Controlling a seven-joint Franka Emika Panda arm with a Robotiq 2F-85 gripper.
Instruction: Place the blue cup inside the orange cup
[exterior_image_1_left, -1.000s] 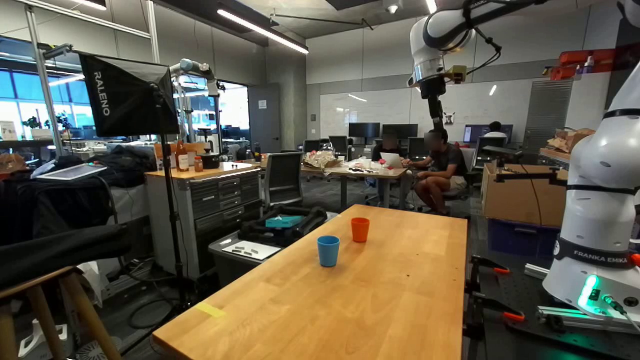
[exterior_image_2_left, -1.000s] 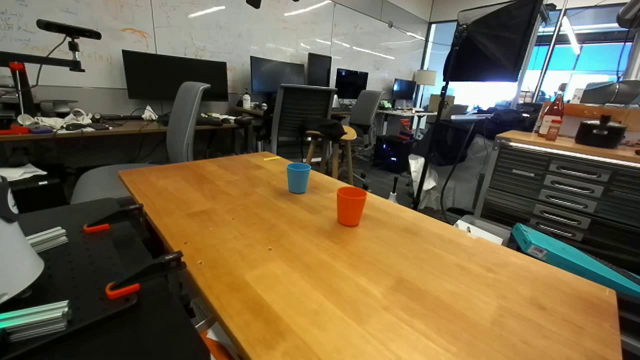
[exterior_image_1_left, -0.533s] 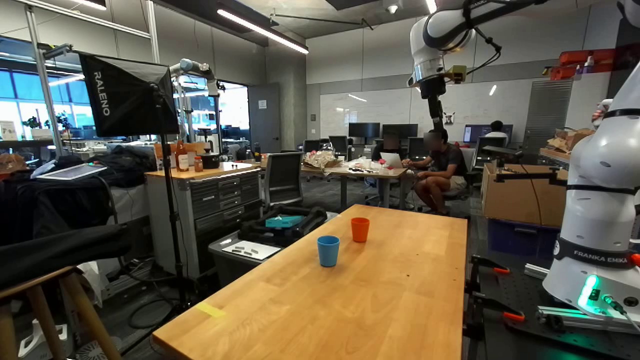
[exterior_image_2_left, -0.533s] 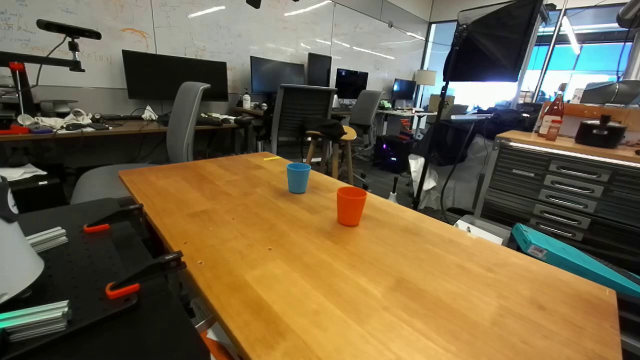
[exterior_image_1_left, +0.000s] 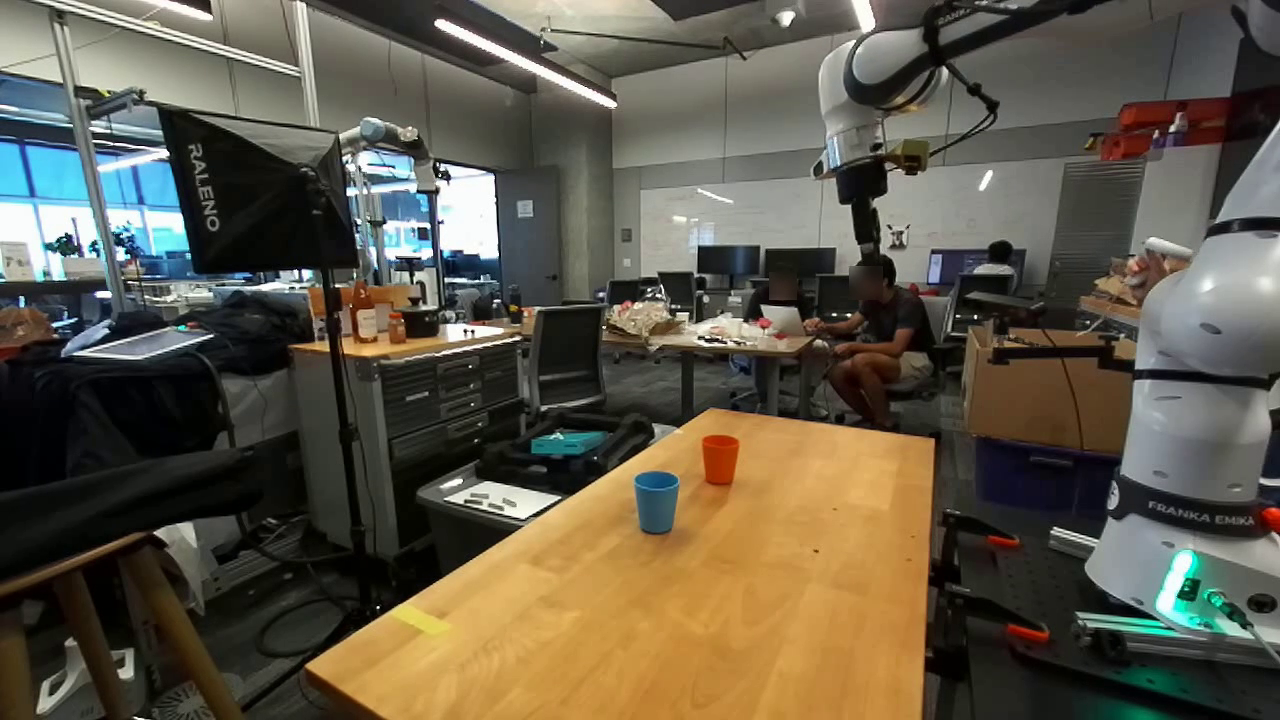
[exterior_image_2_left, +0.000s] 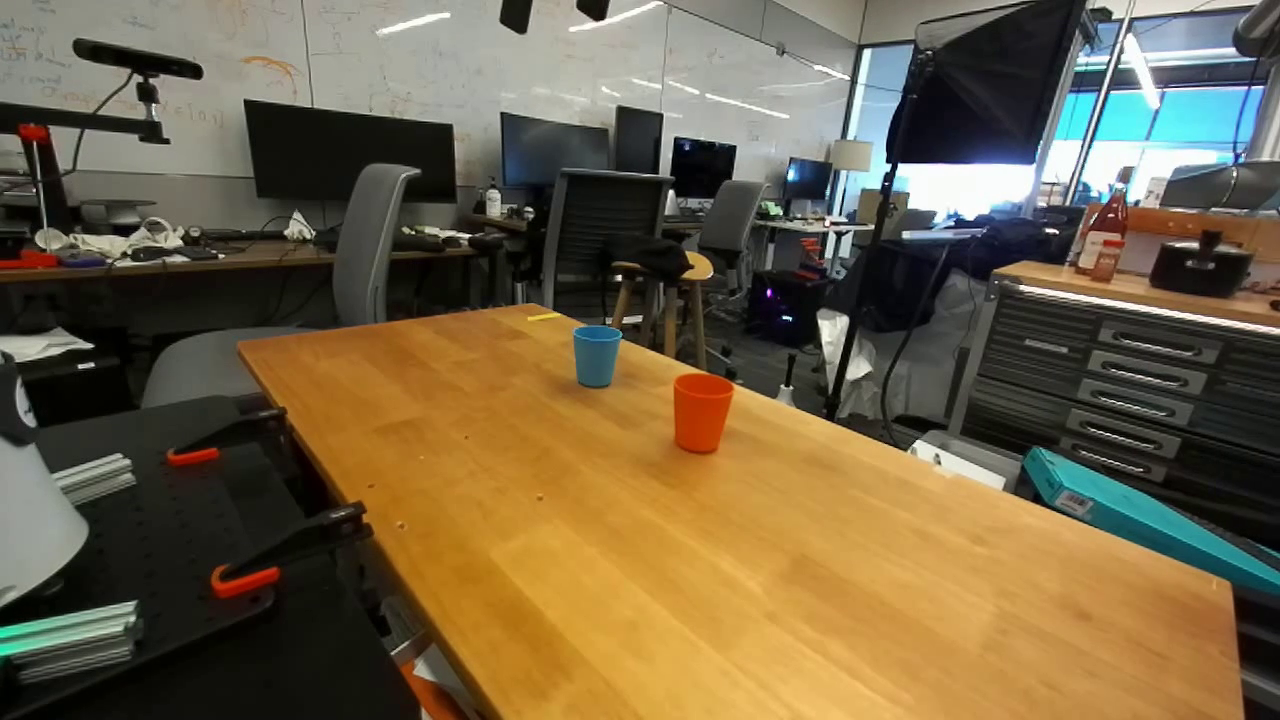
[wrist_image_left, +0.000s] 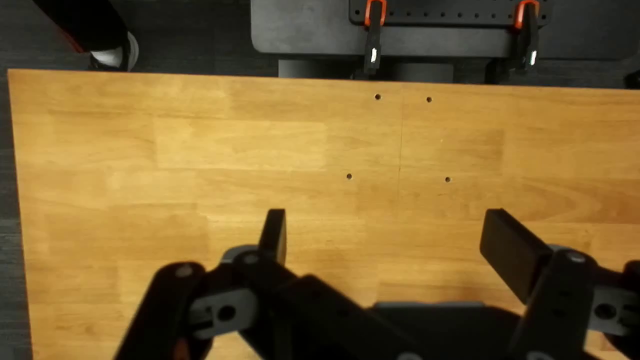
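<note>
The blue cup (exterior_image_1_left: 656, 502) stands upright on the wooden table; it also shows in an exterior view (exterior_image_2_left: 597, 357). The orange cup (exterior_image_1_left: 720, 460) stands upright a short way from it, apart, and also shows in an exterior view (exterior_image_2_left: 702, 412). Both look empty from outside, but their bottoms are hidden. My gripper (wrist_image_left: 385, 235) is open with nothing between its fingers. It hangs high above the table, pointing down, in an exterior view (exterior_image_1_left: 868, 238); only its fingertips show at the top edge in an exterior view (exterior_image_2_left: 554, 10). Neither cup shows in the wrist view.
The wooden table (exterior_image_1_left: 780, 620) has small holes. Black clamps with orange ends (exterior_image_2_left: 290, 545) sit along the edge by the robot's base (exterior_image_1_left: 1190, 540). A softbox light on a stand (exterior_image_1_left: 260, 190) is beyond the cups' side. A person's foot (wrist_image_left: 112, 55) is beside the table.
My gripper has shifted slightly, and its fingertips show lower at the top edge in an exterior view. A hand with a white object appears behind the arm. The cups have not moved.
</note>
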